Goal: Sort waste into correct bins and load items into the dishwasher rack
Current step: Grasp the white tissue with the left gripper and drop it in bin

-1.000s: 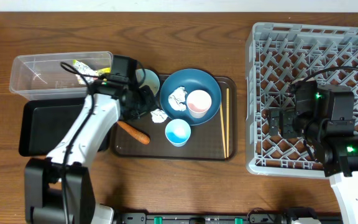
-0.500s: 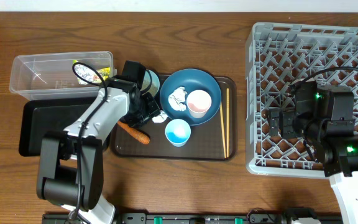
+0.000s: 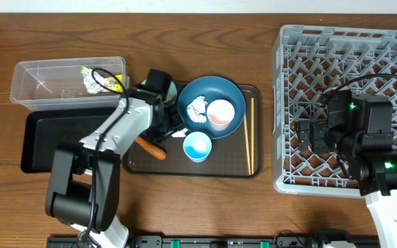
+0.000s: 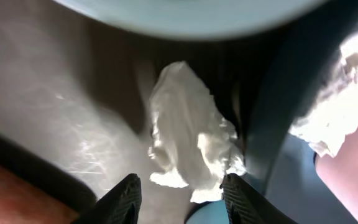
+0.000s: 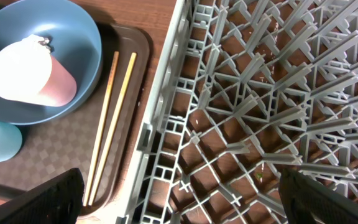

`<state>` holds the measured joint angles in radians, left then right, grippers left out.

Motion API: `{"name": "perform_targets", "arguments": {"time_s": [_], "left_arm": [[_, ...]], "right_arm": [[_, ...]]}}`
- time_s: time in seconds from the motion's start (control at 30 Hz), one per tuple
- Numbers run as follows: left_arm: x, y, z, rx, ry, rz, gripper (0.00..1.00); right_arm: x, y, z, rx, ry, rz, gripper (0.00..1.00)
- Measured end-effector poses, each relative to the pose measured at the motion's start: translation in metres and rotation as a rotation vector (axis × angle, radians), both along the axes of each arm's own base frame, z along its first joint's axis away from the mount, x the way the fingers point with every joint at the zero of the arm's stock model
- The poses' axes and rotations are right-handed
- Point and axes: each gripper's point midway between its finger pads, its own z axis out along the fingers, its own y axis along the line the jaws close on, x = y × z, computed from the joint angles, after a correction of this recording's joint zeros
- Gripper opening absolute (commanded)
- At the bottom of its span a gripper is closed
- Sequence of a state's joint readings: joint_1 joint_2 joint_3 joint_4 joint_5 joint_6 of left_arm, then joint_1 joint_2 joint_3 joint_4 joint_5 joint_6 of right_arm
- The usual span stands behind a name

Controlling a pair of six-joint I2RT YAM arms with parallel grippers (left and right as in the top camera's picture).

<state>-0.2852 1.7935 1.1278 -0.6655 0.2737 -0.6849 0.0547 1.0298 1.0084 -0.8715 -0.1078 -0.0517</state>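
My left gripper (image 3: 173, 128) is open, low over the brown serving tray (image 3: 233, 169). A crumpled white paper scrap (image 4: 191, 137) lies just ahead of its fingertips (image 4: 182, 199), beside the dark blue dish (image 3: 216, 88). The dish holds another crumpled paper (image 3: 197, 109) and the pale pink cup (image 3: 220, 114). The light blue cup (image 3: 197, 146), chopsticks (image 3: 249, 134) and carrot piece (image 3: 151, 148) lie on the tray. The white bowl (image 3: 169, 88) is partly hidden by my arm. My right gripper (image 5: 179, 199) is open and empty over the grey dishwasher rack (image 3: 350, 41).
The clear tub (image 3: 47, 86) at the back left holds the yellow-green wrapper (image 3: 95, 79). The black tray (image 3: 54, 141) lies in front of it. The right wrist view shows the rack's left wall (image 5: 160, 124) next to the chopsticks (image 5: 114, 124).
My left gripper has lowered toward the paper scrap next to the blue dish. The right arm has not moved.
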Motion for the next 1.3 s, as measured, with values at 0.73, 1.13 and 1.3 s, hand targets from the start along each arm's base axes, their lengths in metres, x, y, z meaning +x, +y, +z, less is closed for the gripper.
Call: {"name": "perform_targets", "arguments": {"time_s": [0.73,1.13,1.3], "left_arm": [[0.010,0.001,-0.001,0.053,-0.054,0.006,0.43],[0.000,-0.002,-0.024,0.076,0.019,-0.006,0.23],[0.000,-0.003,-0.024,0.073,0.018,-0.012,0.06]], "right_arm": [[0.000,0.000,0.000,0.000,0.000,0.000,0.99],[0.000,0.000,0.000,0.000,0.000,0.000,0.99],[0.000,0.000,0.000,0.000,0.000,0.000,0.99]]}}
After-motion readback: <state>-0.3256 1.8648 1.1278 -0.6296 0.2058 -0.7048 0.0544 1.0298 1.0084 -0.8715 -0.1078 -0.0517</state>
